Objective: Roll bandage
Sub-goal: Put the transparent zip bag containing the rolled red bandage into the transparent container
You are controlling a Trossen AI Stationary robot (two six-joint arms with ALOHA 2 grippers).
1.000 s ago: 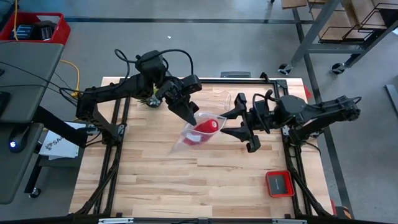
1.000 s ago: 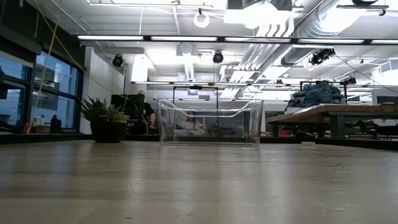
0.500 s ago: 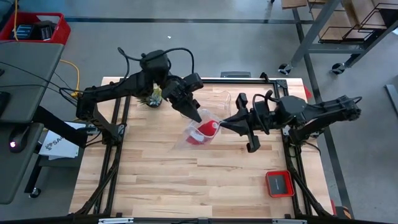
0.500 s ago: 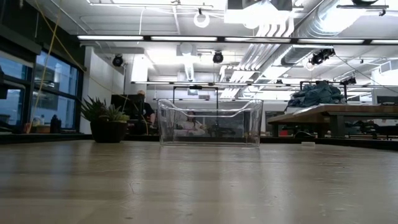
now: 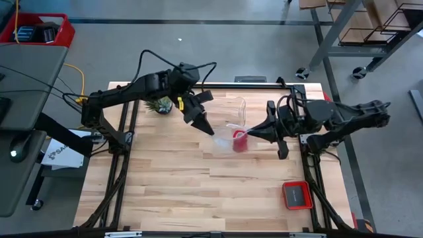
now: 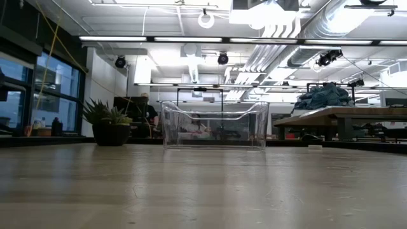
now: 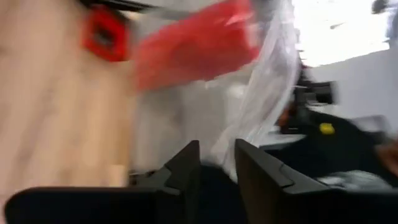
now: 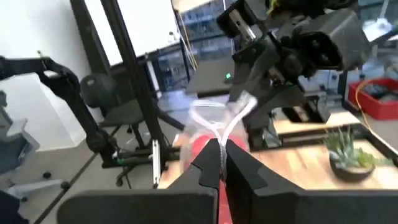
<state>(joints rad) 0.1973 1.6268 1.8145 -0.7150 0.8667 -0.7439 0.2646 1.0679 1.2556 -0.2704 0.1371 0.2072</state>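
The clear plastic bag (image 5: 228, 135) is hanging above the middle of the table (image 5: 165, 192) with the bandage (image 5: 239, 142), a red roll, inside it. Getting the roll out cleanly probably means pulling the mouth apart gently while one side is staying pinned. The right gripper (image 5: 253, 133) is reaching in level from the right, clenched on the bag's edge. The left gripper (image 5: 210, 127) is angling down from the far left, fingers parted around the film.

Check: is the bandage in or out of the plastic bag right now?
In. The red bandage shows through the clear plastic bag, which hangs above the table; the right hand is shut on the bag's edge.
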